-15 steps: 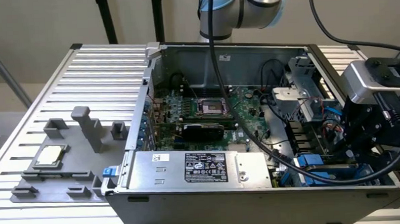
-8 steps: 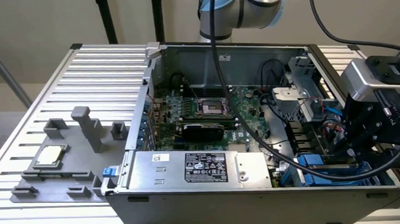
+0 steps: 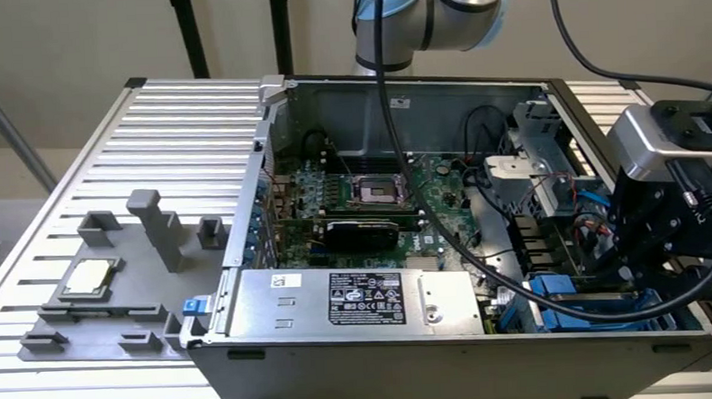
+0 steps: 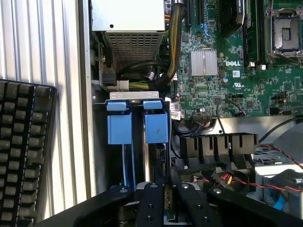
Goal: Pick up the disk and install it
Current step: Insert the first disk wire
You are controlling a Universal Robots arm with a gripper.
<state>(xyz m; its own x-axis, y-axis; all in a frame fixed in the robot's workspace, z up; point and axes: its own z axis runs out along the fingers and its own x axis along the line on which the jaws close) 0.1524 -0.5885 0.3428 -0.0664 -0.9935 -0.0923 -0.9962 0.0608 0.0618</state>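
Now, gripper low over drive bay at case corner; clenched. Disk on edge in bay slot, straight ahead of gripper, blue bracket end farthest out. Risks, as I judge: disk skews, jams vs 2nd blue bracket just beside it; red/black wires near gripper snag. Count: 1 disk, 2 blue brackets incl. disk's own, 1 keyboard, 1 PSU box.
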